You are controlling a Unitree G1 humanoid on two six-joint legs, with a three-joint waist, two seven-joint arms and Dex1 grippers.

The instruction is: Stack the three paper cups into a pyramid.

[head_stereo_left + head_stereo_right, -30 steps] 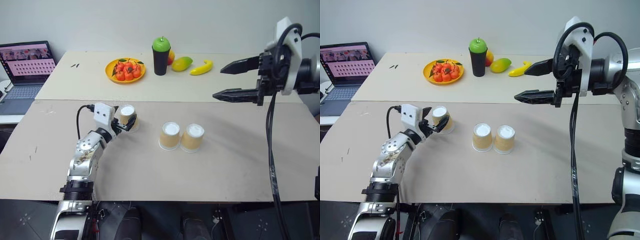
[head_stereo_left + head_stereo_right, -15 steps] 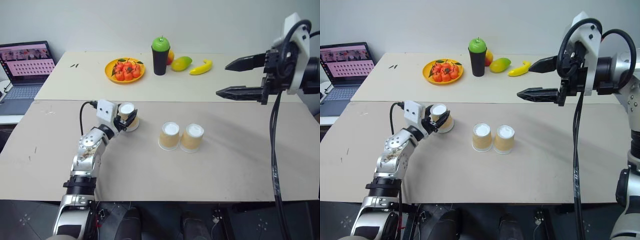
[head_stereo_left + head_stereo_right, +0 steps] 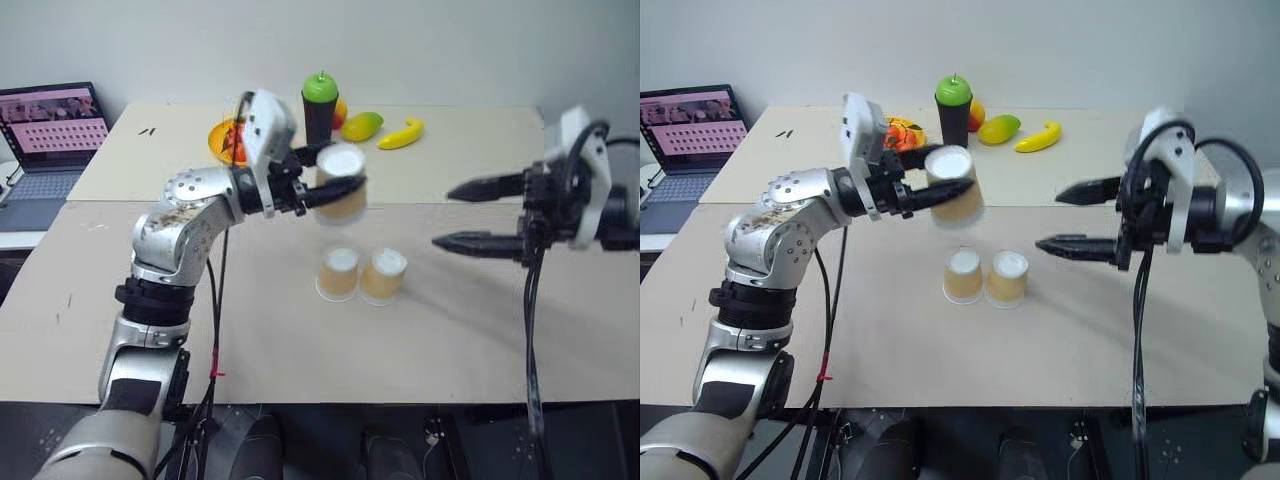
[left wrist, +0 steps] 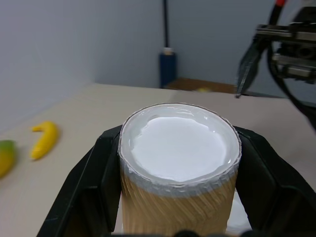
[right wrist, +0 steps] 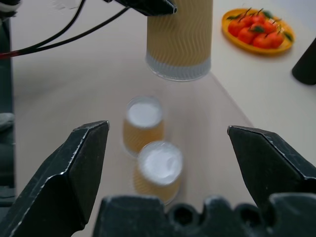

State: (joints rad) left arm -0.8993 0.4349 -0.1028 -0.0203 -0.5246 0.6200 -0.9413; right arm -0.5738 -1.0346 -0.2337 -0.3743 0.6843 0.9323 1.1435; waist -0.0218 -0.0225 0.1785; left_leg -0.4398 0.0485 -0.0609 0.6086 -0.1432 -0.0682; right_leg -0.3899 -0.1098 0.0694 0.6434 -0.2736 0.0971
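Two of the three paper cups (image 3: 339, 273) (image 3: 383, 276) stand mouth down and side by side at the middle of the brown table (image 3: 480, 330). The third tan cup (image 3: 341, 185) hangs in the air just above and slightly behind them, white base up, with my left gripper (image 3: 338, 187) shut on it. Black fingers (image 4: 94, 182) press on both of its ribbed sides. To the right of the cups my right gripper (image 3: 445, 217) is held open above the table, pointing at them, with nothing between its fingers. No pyramid stands.
On the far table section are a black cup with a green apple (image 3: 322, 105), a mango (image 3: 362, 126), a banana (image 3: 402, 134) and an orange plate of tangerines (image 3: 225, 140) partly behind my left arm. A laptop (image 3: 50, 140) sits at the far left.
My left gripper closed on the cup at the left, lifted it off the table and carried it right, over the pair. My right gripper sank lower.
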